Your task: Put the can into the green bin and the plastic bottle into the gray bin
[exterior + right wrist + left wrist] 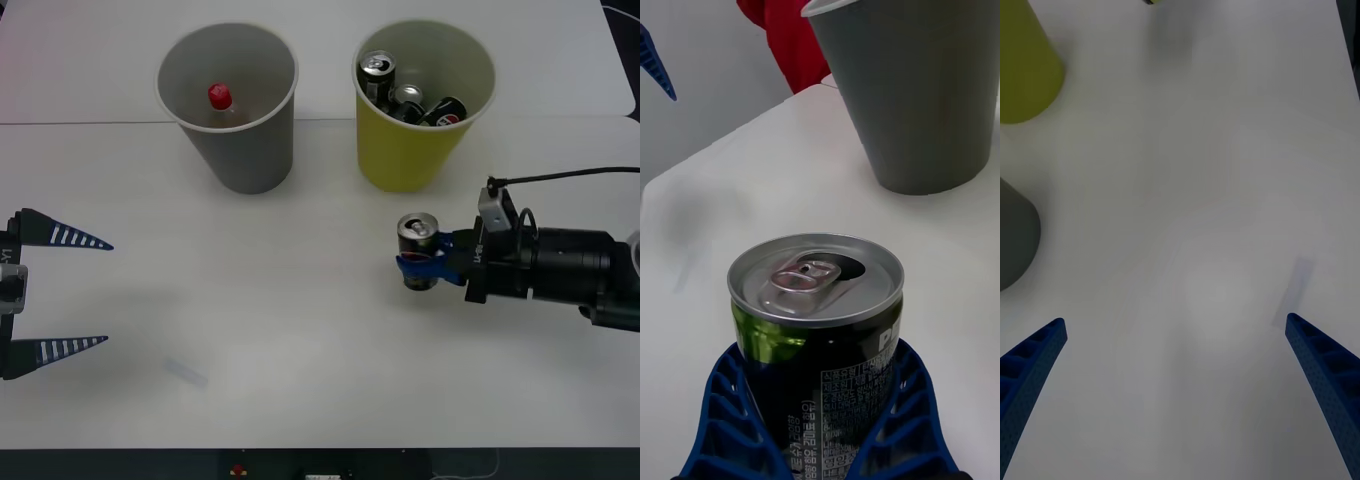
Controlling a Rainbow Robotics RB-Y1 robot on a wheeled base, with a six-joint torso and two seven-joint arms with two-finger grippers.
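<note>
Now, at the far left of the front view my left gripper point(60, 293) hangs idle above the bare white table point(250, 330), its blue ribbed fingers spread wide with nothing between them. Next along stands the large gray cup-shaped plastic bin point(232, 105), and down inside it I see the small clear plastic bottle with its bright red screw cap point(221, 100), so I judge that half of the job done. Just right of it is the large yellow-green cup-shaped plastic bin point(420, 100), which already holds several silver-topped cans point(410, 95). Nearer me and a little below that bin in the front view, my right gripper point(425, 262) is clamped around the small black drink can with a silver top point(418, 250); my right wrist view shows the can point(816, 330) upright, its open tab hole facing up, cradled between the blue fingers point(730, 427). It is already lifted off the table

The step in hand, as I read it, is carrying this can to the green bin. Next I need to raise it above the rim, move it forward over the opening, and only then let go, keeping clear of the bin wall so I do not tip it
</note>
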